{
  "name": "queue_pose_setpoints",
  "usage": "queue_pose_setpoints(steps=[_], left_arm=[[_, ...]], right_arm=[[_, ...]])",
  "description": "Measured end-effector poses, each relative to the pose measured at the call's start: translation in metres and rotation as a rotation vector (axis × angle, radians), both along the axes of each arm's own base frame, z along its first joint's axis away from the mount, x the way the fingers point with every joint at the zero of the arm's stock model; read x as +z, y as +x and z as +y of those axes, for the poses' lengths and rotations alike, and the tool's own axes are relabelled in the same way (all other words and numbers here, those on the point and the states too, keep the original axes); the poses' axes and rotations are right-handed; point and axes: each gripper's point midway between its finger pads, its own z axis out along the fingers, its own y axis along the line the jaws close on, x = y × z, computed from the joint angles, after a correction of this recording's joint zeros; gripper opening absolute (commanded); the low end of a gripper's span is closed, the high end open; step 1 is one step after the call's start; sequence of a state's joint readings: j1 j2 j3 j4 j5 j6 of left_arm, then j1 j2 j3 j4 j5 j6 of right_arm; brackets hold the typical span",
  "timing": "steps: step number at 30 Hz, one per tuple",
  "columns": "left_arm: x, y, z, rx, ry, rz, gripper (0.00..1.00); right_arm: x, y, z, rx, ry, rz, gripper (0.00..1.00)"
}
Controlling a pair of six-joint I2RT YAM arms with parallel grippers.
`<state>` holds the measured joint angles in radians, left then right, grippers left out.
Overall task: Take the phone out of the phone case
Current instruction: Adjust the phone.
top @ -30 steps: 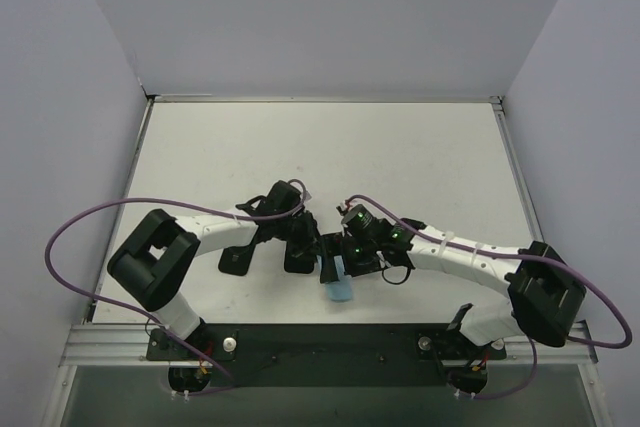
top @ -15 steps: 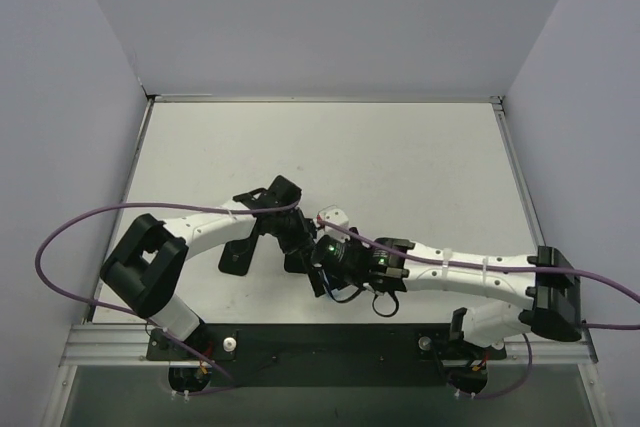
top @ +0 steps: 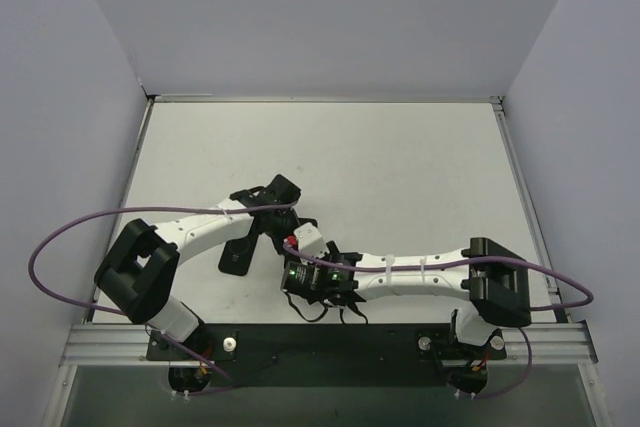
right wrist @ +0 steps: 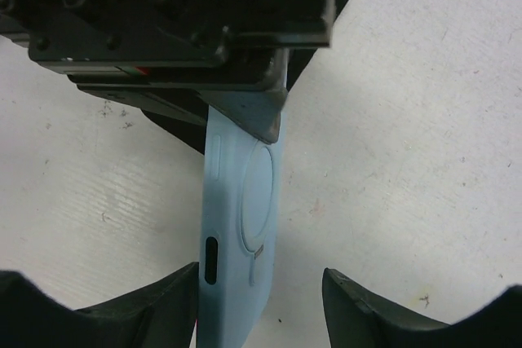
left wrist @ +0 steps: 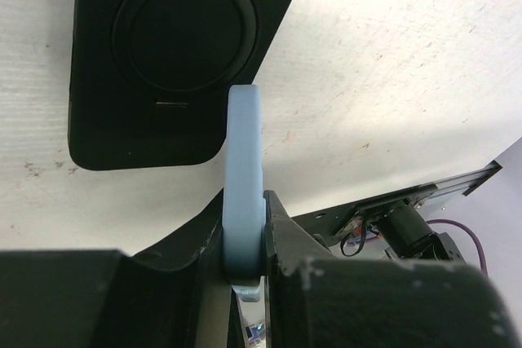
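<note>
The left hand (left wrist: 243,242) is gripping the blue phone case (left wrist: 245,152) by one end over the tabletop (left wrist: 391,79), while the right hand (right wrist: 261,299) is straddling its free end with jaws parted, needing a square, gentle pinch before any peeling.

From my seat, both arms meet near the front-middle of the table (top: 400,167). The phone case (left wrist: 244,177) sits edge-on, pinched in the left gripper (left wrist: 243,238). A flat ringed slab (left wrist: 163,55) lies on the table just to its left. The right gripper (right wrist: 261,292) straddles the case's free end, one finger on each side.
</note>
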<state>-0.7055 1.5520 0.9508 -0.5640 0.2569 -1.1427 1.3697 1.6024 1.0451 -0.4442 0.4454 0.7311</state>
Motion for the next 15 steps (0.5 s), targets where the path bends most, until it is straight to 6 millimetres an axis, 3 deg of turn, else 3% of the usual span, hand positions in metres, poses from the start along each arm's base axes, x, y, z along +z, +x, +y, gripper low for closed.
queue_pose_setpoints(steps=[7,10,12,15], left_arm=[[0.0,-0.008,0.006,0.0,0.027,0.02,0.0],[0.005,-0.006,0.005,0.006,0.022,0.001,0.0],[0.009,-0.005,0.004,0.008,0.012,-0.014,0.0],[0.01,-0.005,0.005,0.04,0.016,-0.001,0.0]], right_arm=[[-0.007,0.002,0.01,0.018,-0.076,-0.048,0.36],[-0.012,0.002,0.011,0.02,-0.101,-0.06,0.22],[-0.013,0.002,0.012,0.018,-0.108,-0.072,0.03],[-0.01,0.004,0.008,0.023,-0.135,-0.11,0.0]])
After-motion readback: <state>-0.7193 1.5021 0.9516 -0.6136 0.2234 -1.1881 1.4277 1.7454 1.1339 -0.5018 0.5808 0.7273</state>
